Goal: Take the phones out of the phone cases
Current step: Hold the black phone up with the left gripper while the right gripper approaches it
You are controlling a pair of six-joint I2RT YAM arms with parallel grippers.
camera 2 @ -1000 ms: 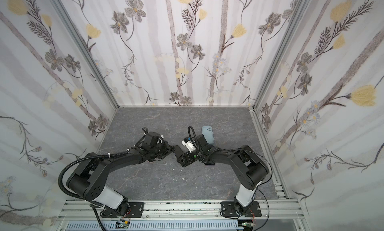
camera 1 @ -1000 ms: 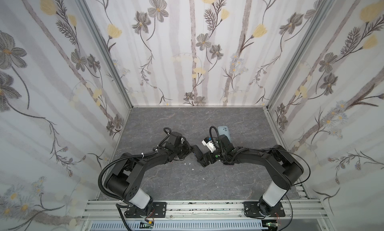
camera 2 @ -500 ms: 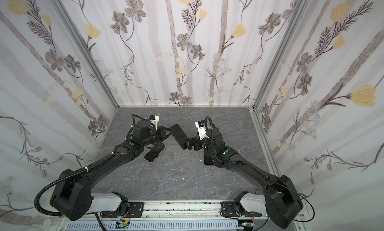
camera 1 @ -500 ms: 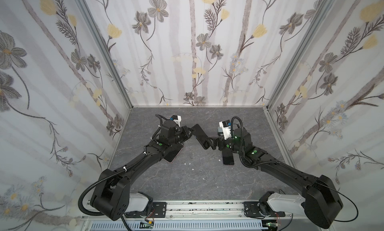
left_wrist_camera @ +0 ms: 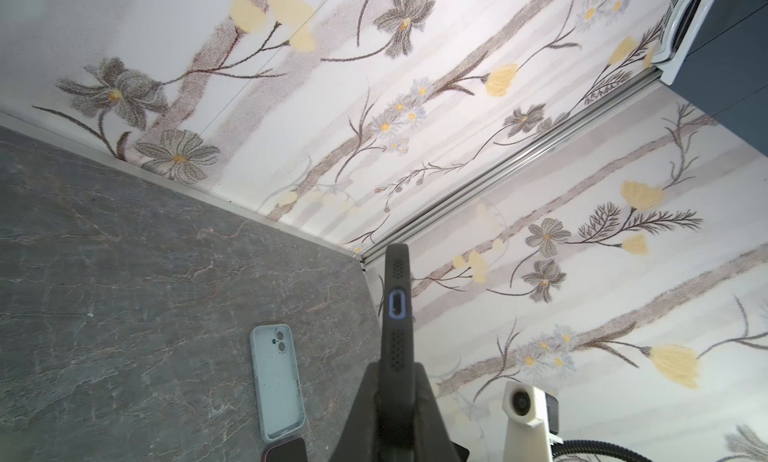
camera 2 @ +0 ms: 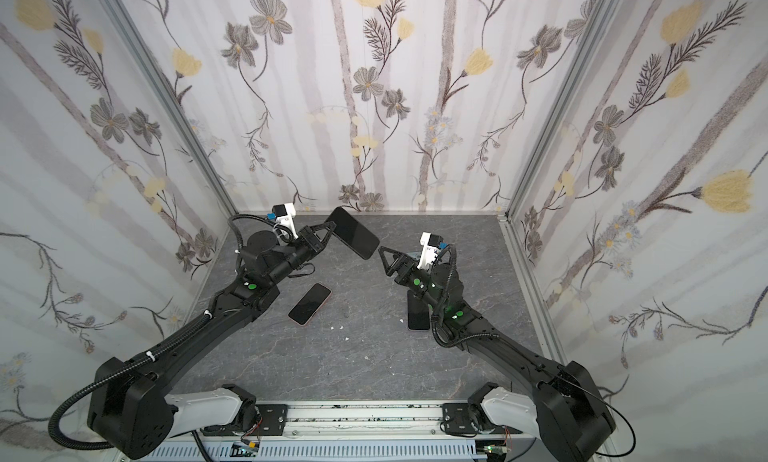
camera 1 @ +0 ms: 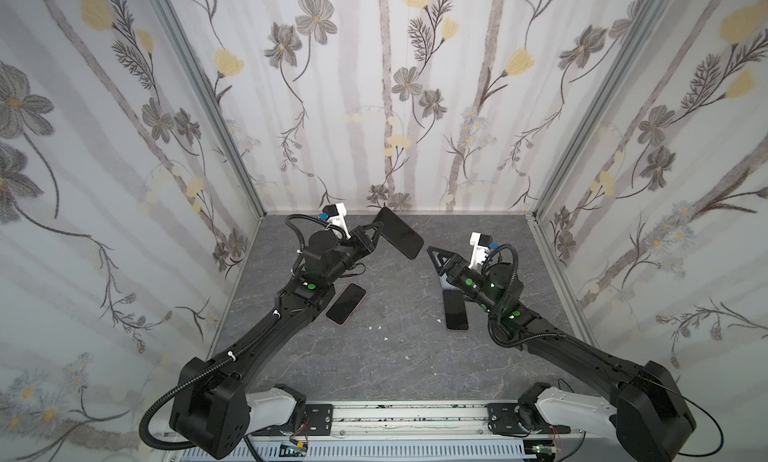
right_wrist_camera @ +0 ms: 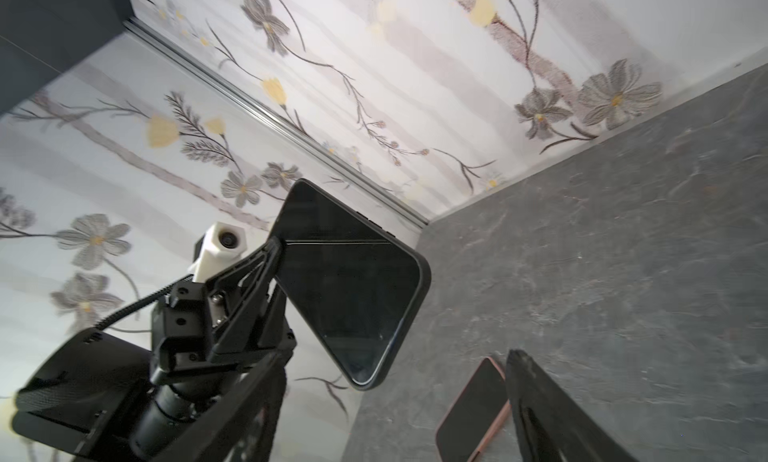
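Observation:
A black phone case with the phone in it (camera 1: 397,237) hangs in the air near the back wall, dark screen tilted up. My left gripper (camera 1: 376,227) is shut on one of its ends. In the left wrist view the case (left_wrist_camera: 397,310) shows edge-on between my fingers, its port opening rimmed in blue. In the right wrist view the phone's screen (right_wrist_camera: 353,289) fills the middle. My right gripper (camera 1: 434,256) stands open and empty a short way to the right of the phone's free end, not touching it.
A pink-edged phone (camera 1: 346,303) lies screen-up on the grey table (camera 1: 374,356) beside my left arm. Another pink-edged phone (camera 1: 456,310) lies under my right arm. An empty pale blue case (left_wrist_camera: 277,381) lies near it. White crumbs (camera 1: 376,327) dot the middle.
Both arms have risen from the middle of the table. My left gripper has lifted the black cased phone up and back. My right gripper has come away from it to the right.

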